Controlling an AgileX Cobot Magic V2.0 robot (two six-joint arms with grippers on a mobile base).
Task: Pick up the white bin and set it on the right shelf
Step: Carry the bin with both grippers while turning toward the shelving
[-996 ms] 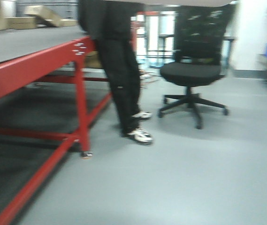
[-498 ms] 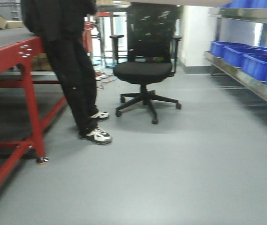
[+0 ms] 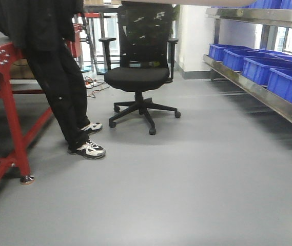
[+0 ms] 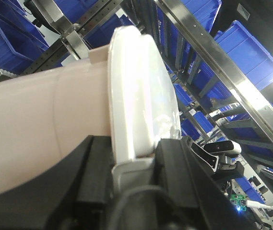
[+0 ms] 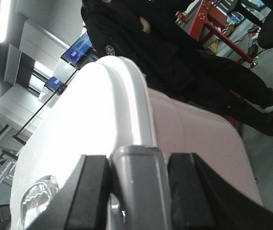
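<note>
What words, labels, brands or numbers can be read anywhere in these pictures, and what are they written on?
No text can be read in any view.
Blue hanging panels: pale markings, too small and blurred to read.
Round emblem on the person's dark sleeve: too blurred to read.
White bin: no label shows.
Blue bins: no label shows.

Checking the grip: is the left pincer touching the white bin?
Touching. The left wrist view shows the left pincer with both black fingers pressed against the lid rim of the white bin.
</note>
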